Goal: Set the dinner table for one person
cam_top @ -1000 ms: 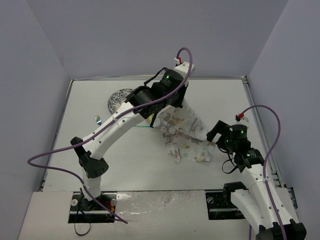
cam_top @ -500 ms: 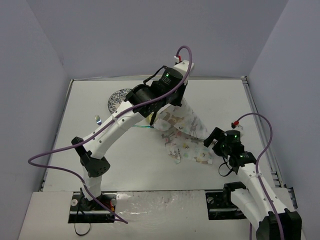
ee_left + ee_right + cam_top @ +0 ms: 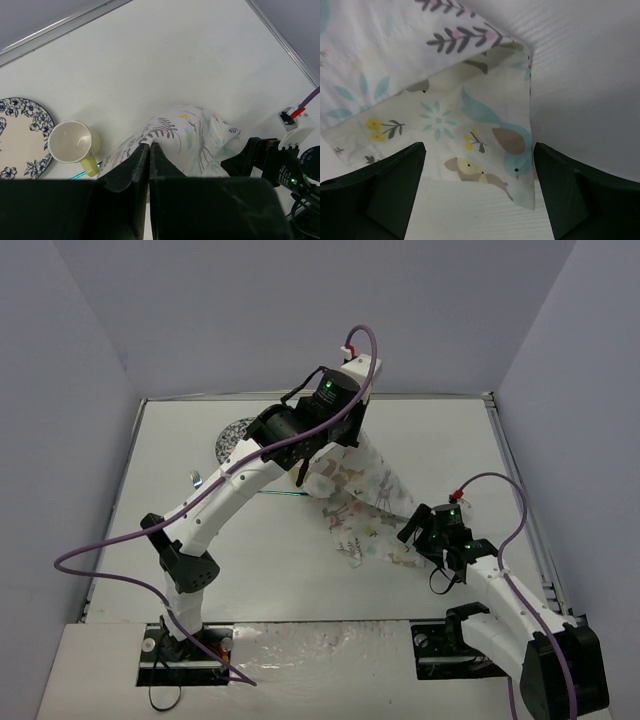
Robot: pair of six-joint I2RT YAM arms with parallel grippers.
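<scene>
So on the big white surface [image 3: 450,440] I count one patterned cloth [image 3: 365,505], one blue-flowered plate [image 3: 20,135] and one pale cup [image 3: 70,141]. The left fingers [image 3: 132,172] are pressed together, pinching a cloth edge and holding that end up off the surface. The right fingers [image 3: 390,195] are spread wide either side of the cloth's low corner, not gripping it. The cup stands upright right beside the plate, only its bare inside showing.
</scene>
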